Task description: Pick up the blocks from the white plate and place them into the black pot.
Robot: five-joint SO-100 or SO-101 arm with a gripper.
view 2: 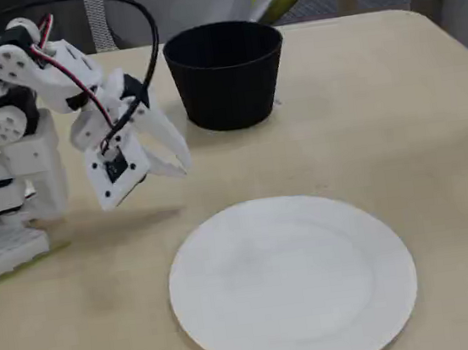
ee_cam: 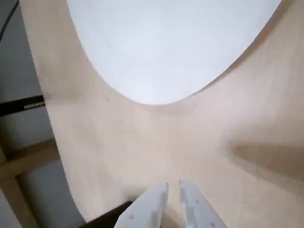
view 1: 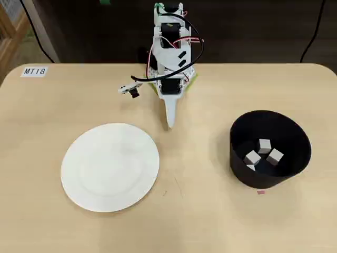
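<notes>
The white plate [view 1: 110, 167] [view 2: 292, 280] lies bare on the left half of the table in the overhead view, and its rim fills the top of the wrist view [ee_cam: 171, 42]. The black pot [view 1: 295, 161] [view 2: 227, 82] stands to the right, with pale blocks [view 1: 265, 145] lying on its bottom; from the fixed view its inside is hidden. My gripper [view 1: 169, 124] [ee_cam: 173, 186] [view 2: 183, 166] is folded back near the arm's base, pointing down at bare table between plate and pot. Its fingers are shut with nothing between them.
The arm's white base [view 2: 8, 245] stands at the table's far edge in the overhead view. A label reading MT18 [view 1: 35, 71] is stuck at the far left corner. A small red mark [view 1: 260, 192] lies just in front of the pot.
</notes>
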